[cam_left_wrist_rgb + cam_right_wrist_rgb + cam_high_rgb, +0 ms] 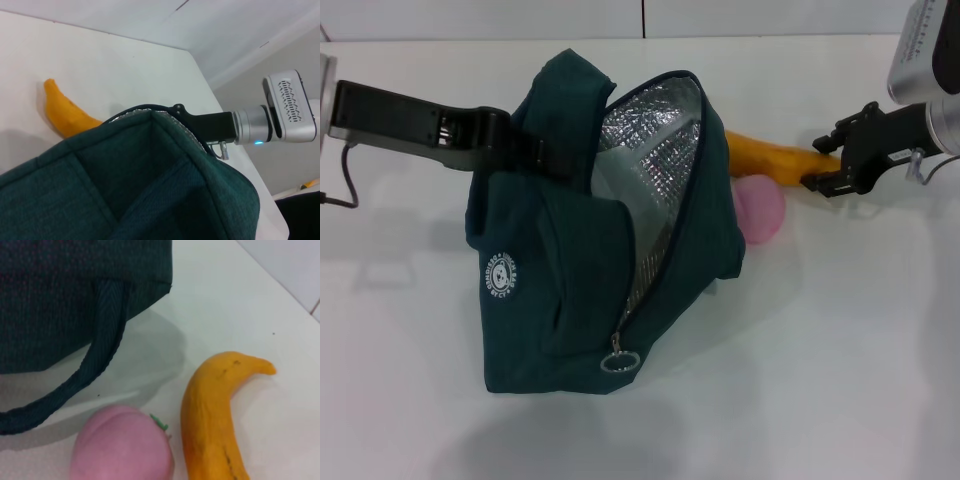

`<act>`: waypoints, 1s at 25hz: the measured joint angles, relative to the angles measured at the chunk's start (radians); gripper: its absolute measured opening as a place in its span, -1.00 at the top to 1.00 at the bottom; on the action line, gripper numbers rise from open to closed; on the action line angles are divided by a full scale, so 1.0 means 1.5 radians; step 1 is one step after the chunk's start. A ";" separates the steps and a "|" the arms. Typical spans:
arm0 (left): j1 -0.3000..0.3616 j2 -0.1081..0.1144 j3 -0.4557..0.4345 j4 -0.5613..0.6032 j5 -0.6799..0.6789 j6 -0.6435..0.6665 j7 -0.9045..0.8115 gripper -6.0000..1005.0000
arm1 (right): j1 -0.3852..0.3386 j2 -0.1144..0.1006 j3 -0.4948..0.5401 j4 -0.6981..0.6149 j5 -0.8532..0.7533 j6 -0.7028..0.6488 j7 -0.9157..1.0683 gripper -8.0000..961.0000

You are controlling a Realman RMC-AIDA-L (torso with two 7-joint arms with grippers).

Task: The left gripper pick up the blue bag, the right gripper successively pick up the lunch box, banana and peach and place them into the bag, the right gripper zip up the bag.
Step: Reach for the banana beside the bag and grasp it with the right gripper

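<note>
While the left gripper (525, 145) holds the blue bag (560, 300) up by its open rim, its fingers clamped on the fabric, the right gripper (825, 165) hovers at the far tip of the banana (770, 160), fingers parted around the stem end and not yet closed on it. That banana lies on the white table (840, 350) just to the right of the bag, with the peach (760, 212) touching or nearly touching its near side. No lunch box shows anywhere on the table; whether it already sits inside the foil-lined bag cannot be told.

Picking the banana looks like the step in hand. A grip nearer the fruit's middle would likely carry it steadier than a pinch at the narrow tip, and closing without nudging the peach matters, since it may roll. The bag's mouth gapes toward the right arm, so a lift up and over the zipper edge should clear it.

On the bag's side a small round white logo (499, 277) carries ring lettering too small to read. Below it hangs the ring zipper pull (619, 358).
</note>
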 joint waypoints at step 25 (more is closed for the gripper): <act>0.003 0.004 0.000 0.000 0.000 0.001 -0.001 0.91 | -0.044 -0.031 0.002 -0.073 0.102 -0.047 0.011 0.11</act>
